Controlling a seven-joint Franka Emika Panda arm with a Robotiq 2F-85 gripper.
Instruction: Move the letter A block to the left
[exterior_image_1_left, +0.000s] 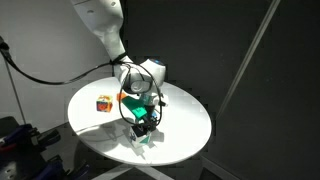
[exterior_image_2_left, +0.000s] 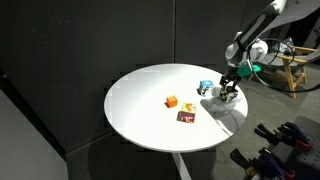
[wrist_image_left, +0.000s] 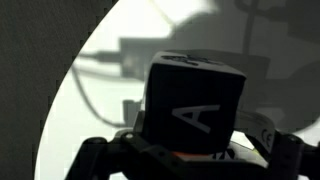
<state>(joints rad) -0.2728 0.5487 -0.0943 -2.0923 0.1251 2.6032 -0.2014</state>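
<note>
The end effector stood open, with one finger at the lower left of the wrist view and the other at the lower right. The letter A block sat between them, filling the middle of that frame. It was black, with a white A on the face turned to the camera. A gap showed on each side of the block, so the jaws straddled it without clamping it.

In both exterior views the arm reached down over the round white bench, and the end effector hung low near the bench's right edge in one of them. There it hid only the top of the block beneath it.

Three more cubes lay on the bench in an exterior view. A blue-topped cube was just to the left of the end effector, a brown-red cube was lower and nearer the middle, and an orange cube was furthest to the left. All three lay apart from one another.
</note>
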